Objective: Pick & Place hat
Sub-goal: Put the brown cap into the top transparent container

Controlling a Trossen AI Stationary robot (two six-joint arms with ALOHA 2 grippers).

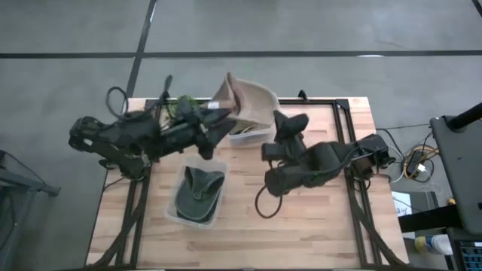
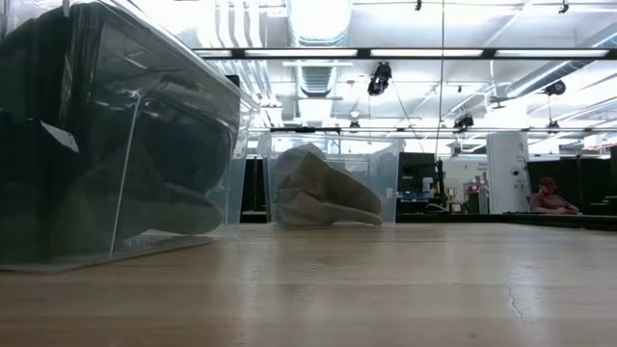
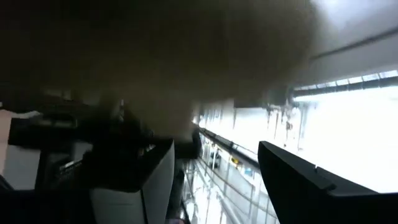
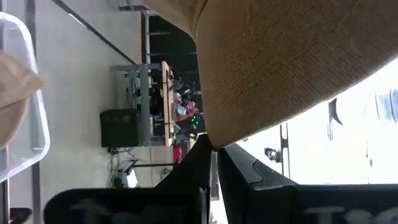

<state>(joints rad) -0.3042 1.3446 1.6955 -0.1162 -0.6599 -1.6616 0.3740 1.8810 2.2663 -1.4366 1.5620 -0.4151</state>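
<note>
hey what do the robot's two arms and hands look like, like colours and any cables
Both arms are dark, nearly black, built of chunky jointed segments. The left arm carries looping black cables. The right arm trails a black cable loop onto the table. The right hand has flat, black, blade-like fingers.

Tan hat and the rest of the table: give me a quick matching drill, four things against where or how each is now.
Things:
1. tan corduroy hat
2. dark green hat
3. right pincer
4. folded tan hat

States:
A. lying in the near clear plastic bin
B. shut on a brim
C. held up over the far clear bin
D. resting inside the far bin, in the low view

Pairs: 1-C, 2-A, 3-B, 4-D
</note>
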